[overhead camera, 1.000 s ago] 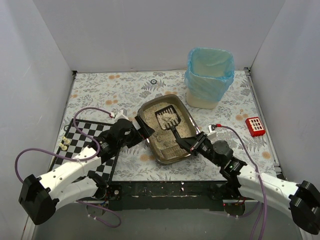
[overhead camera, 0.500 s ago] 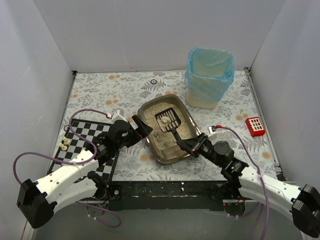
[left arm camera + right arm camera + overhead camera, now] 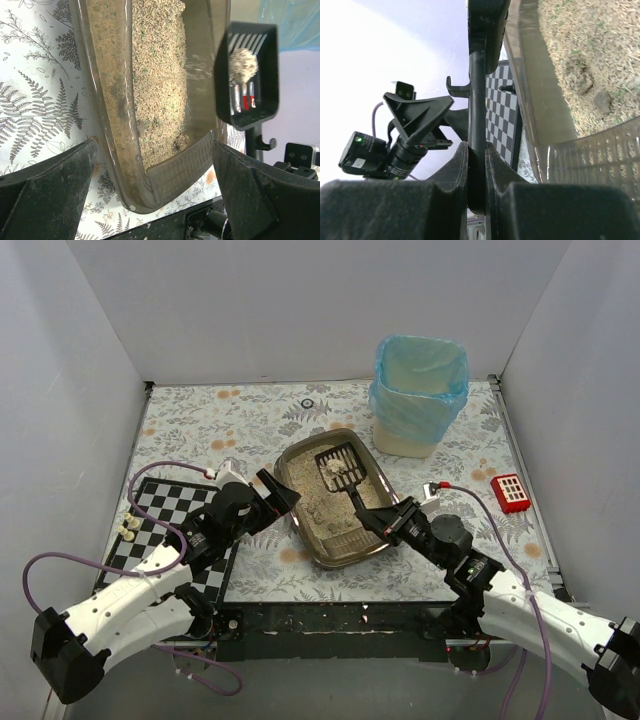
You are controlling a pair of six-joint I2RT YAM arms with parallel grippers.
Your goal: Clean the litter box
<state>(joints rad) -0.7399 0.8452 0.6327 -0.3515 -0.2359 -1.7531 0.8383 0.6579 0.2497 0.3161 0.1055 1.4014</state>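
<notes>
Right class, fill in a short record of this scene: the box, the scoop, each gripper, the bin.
Litter box: centre of view, beige litter inside
Scoop: black, over the box's far end, carrying a clump
Right gripper: shut on the scoop's handle
Left gripper: open, at the box's left rim
Bin: blue-lined, beyond the box, far right

Beige bin (image 3: 403,443), blue bag liner (image 3: 420,390), far right; red box (image 3: 511,492) right edge; chessboard (image 3: 158,512) left.

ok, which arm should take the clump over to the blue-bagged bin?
Right. The right fingers are shut on the scoop handle, clump aboard, above the litter box. The left fingers stand open at the box's corner, holding nothing, farther from the bin.
</notes>
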